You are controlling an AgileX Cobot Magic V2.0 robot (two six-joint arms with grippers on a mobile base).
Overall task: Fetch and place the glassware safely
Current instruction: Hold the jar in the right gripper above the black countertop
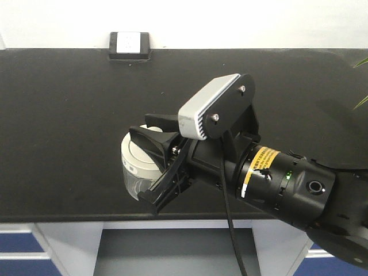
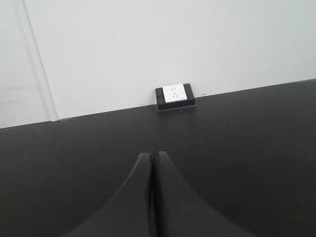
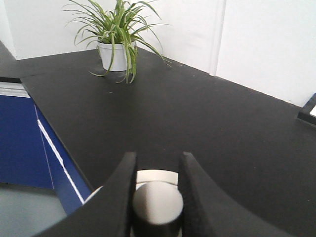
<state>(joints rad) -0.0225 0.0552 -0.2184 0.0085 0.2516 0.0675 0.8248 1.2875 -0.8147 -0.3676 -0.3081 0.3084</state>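
The glass jar with its cream-white lid is near the front edge of the black countertop. My right gripper reaches in from the right and is shut on the lid's round knob. In the right wrist view the knob sits tight between the two black fingers, with the lid's rim behind it. I cannot tell whether the jar rests on the counter. My left gripper is shut and empty, over bare counter, and shows only in its own wrist view.
A white wall socket in a black frame sits at the counter's back edge and also shows in the left wrist view. A potted spider plant stands at the counter's far right end. Blue cabinet fronts lie below the front edge.
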